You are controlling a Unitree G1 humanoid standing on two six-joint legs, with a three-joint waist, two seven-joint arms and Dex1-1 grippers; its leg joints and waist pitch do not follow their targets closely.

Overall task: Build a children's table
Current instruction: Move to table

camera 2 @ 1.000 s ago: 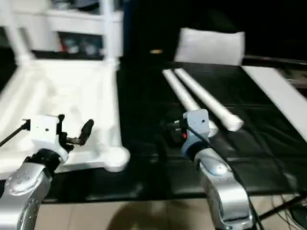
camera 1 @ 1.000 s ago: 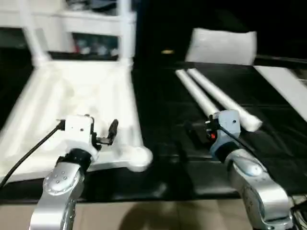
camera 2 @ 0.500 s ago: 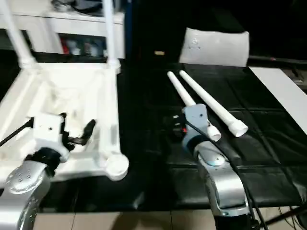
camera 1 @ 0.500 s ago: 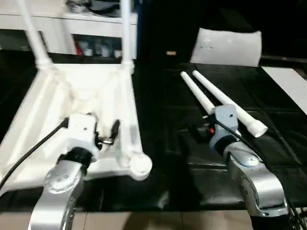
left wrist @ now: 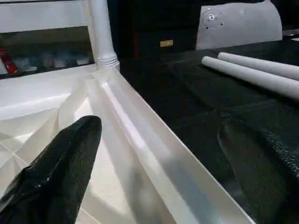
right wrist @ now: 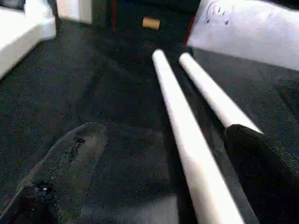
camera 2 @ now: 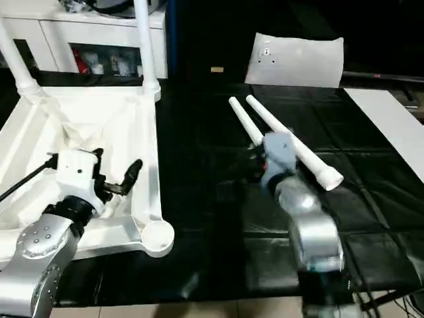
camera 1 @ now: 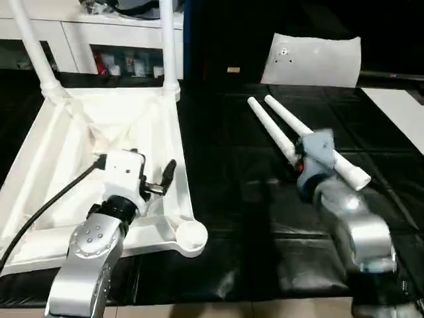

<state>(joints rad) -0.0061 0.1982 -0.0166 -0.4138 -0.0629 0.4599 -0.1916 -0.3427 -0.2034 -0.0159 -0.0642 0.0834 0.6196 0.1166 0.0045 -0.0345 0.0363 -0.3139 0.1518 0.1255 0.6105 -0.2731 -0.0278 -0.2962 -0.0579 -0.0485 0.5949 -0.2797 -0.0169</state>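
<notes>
Right hand [right wrist: 161,175], released, straddles one of two loose white tapered legs [right wrist: 184,135]; next, clench around it. Left hand [left wrist: 154,172] released over upturned white ribbed plastic tabletop [camera 1: 73,152].

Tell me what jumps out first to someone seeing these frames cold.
The upturned white tabletop on the robot's left, ribbed underside up, with two legs already standing in its far corner sockets. The left gripper hovers open over its near right edge. On the black mat to the right lie two loose legs side by side, with the open right gripper over the nearer one.
</notes>
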